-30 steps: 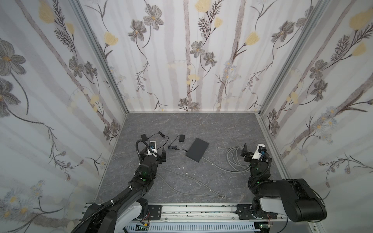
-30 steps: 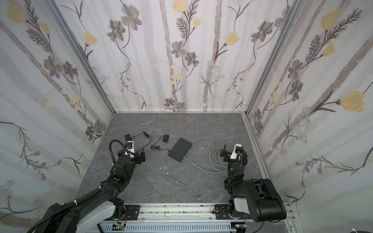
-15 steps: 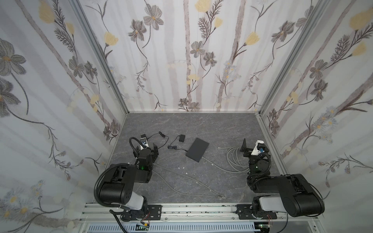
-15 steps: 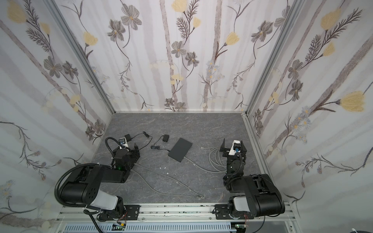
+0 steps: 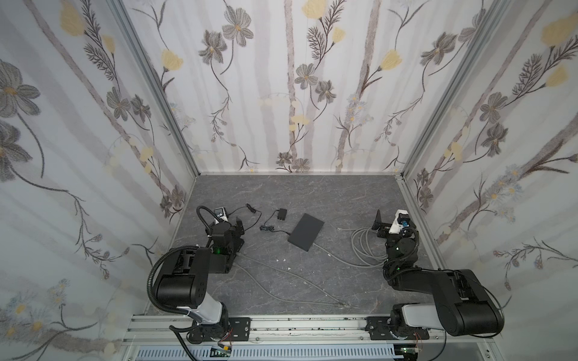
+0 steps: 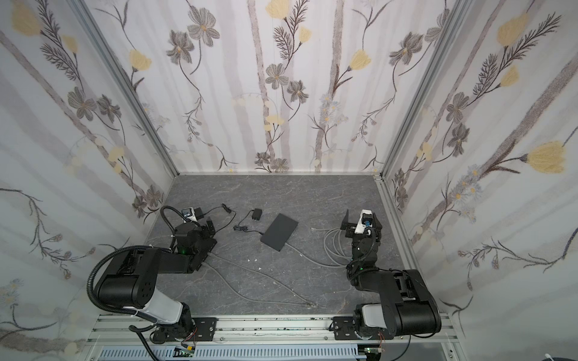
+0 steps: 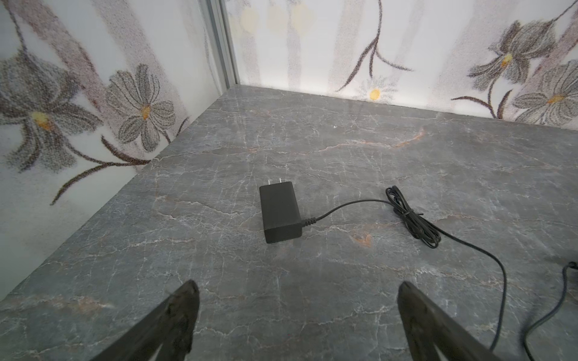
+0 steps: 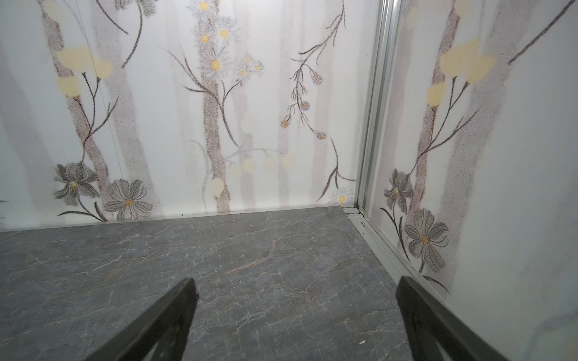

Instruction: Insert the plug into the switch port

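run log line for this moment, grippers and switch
left gripper: open, empty | right gripper: open, empty | switch: flat on table, untouched | power adapter: ahead of left gripper

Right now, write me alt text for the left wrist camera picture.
A black power adapter lies flat on the grey stone-look table, its thin cord leading to a tied bundle. The open left gripper is empty, short of the adapter; flowered walls stand behind.

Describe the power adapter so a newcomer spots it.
On the grey table, find the flat black switch near the middle. Just left of it, toward the back wall, lies the power adapter: a small black brick, with two metal prongs and a thin black cord.
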Controlling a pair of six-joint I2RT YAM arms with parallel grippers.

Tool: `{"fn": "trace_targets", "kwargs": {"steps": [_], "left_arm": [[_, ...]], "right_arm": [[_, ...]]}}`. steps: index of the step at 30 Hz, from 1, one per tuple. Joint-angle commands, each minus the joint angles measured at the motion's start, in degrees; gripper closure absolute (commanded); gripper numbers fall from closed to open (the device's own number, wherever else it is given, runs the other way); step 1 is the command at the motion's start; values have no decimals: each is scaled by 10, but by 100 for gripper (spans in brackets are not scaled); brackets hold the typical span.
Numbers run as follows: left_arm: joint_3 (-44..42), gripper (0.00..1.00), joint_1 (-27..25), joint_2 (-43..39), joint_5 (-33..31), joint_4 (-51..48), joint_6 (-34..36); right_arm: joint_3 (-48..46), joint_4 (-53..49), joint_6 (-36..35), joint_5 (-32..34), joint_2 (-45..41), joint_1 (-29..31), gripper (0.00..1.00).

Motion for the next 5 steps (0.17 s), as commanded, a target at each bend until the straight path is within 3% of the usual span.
{"fn": "trace_targets", "kwargs": {"steps": [1,5], "left_arm": [[3,0,1,0,5,1,-5],[4,0,1,1,6,-1,-4]], "right_arm": [[9,-38,8,-38,-2,-8,0],[3,-29,10,-38,-3,-7,0]]}}
